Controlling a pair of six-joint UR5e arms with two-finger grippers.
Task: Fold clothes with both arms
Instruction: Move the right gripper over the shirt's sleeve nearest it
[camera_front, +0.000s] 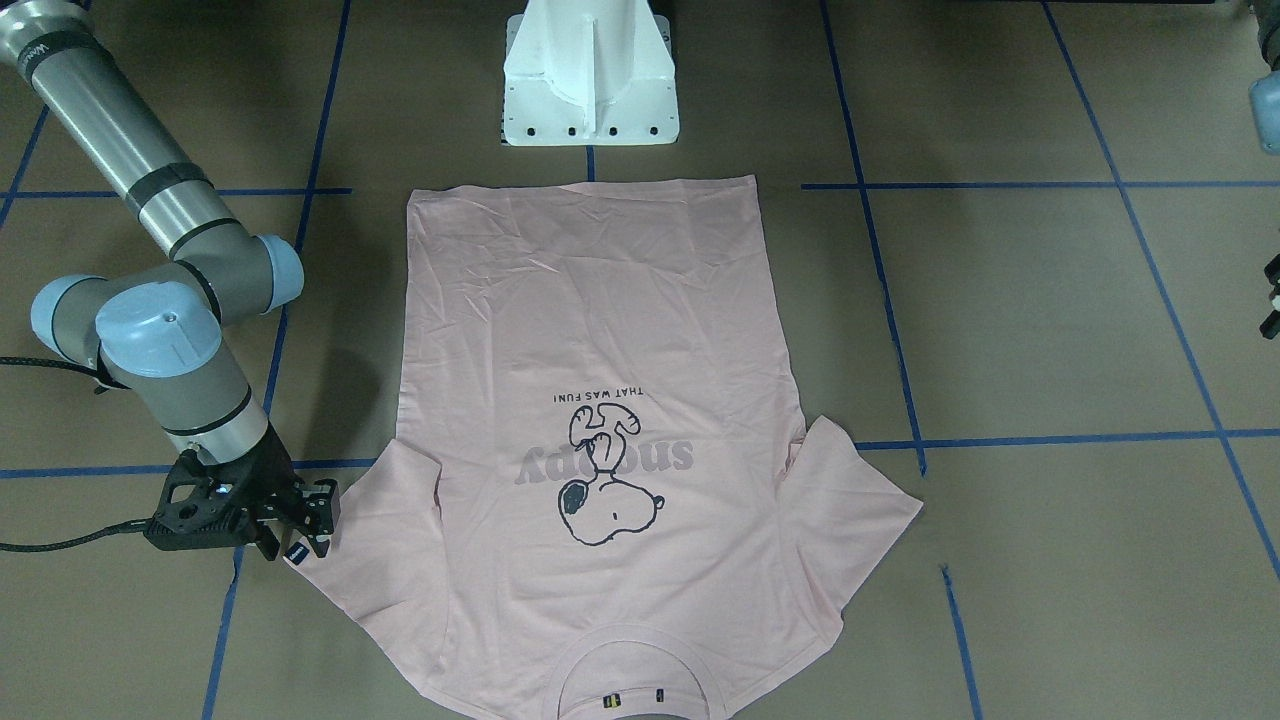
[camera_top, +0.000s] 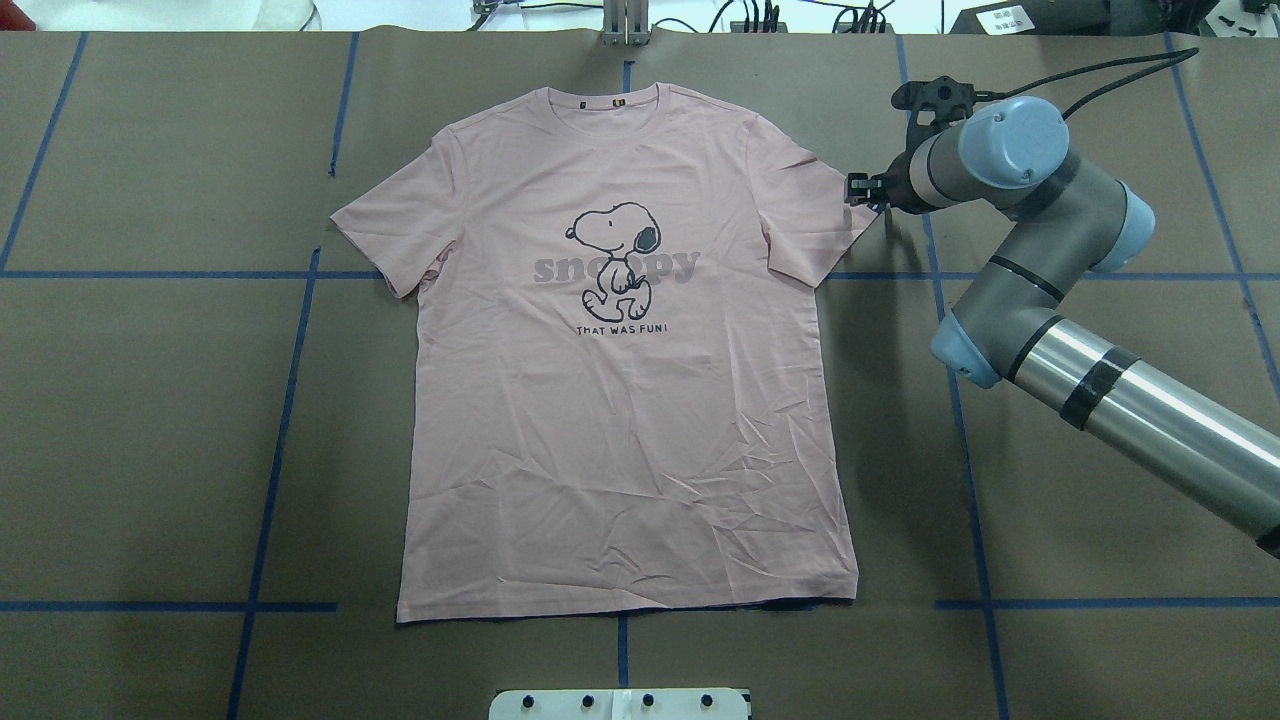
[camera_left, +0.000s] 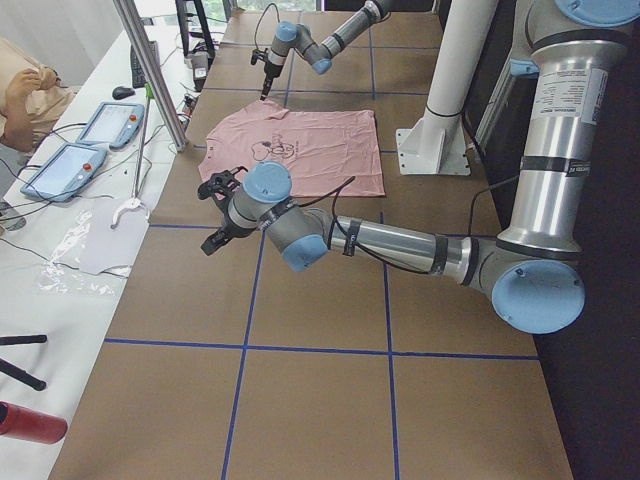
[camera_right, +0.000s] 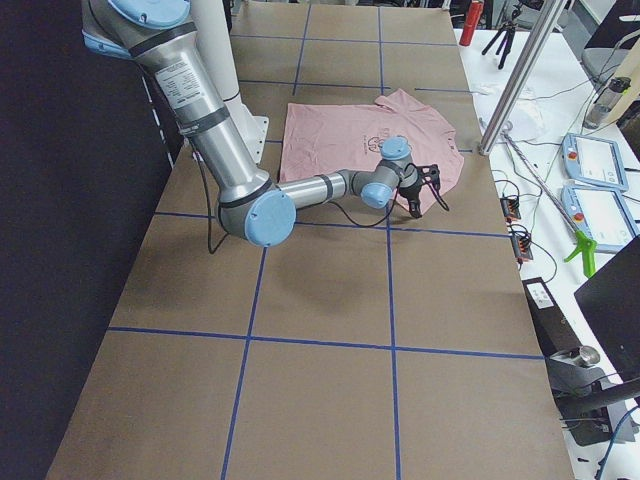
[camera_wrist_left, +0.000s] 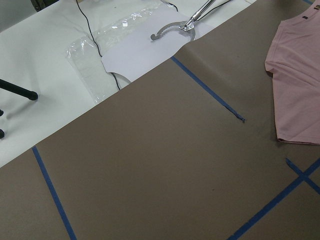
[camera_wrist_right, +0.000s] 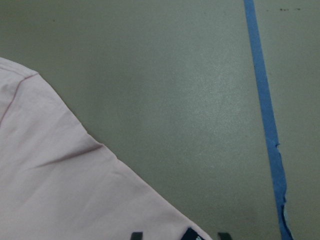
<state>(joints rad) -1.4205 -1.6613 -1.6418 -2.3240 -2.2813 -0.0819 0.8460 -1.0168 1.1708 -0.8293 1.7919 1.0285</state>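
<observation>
The pale pink T-shirt (camera_top: 620, 420) lies flat with its Snoopy print up, collar at the far edge and hem toward the robot's base; it also shows in the front view (camera_front: 600, 330). My right gripper (camera_top: 852, 190) is low at the tip of the sleeve on my right. Its jaws stand apart around the sleeve's corner (camera_wrist_right: 60, 190), as the front view (camera_front: 310, 525) also shows. My left gripper (camera_left: 215, 215) shows in full only in the exterior left view, above bare table left of the shirt. It is open.
The white pedestal base (camera_front: 590, 90) stands just behind the shirt's hem. Blue tape lines (camera_top: 270, 440) cross the brown table. A white bench with a plastic bag (camera_wrist_left: 100, 47), a hanger and tablets (camera_left: 60, 170) runs along the far side.
</observation>
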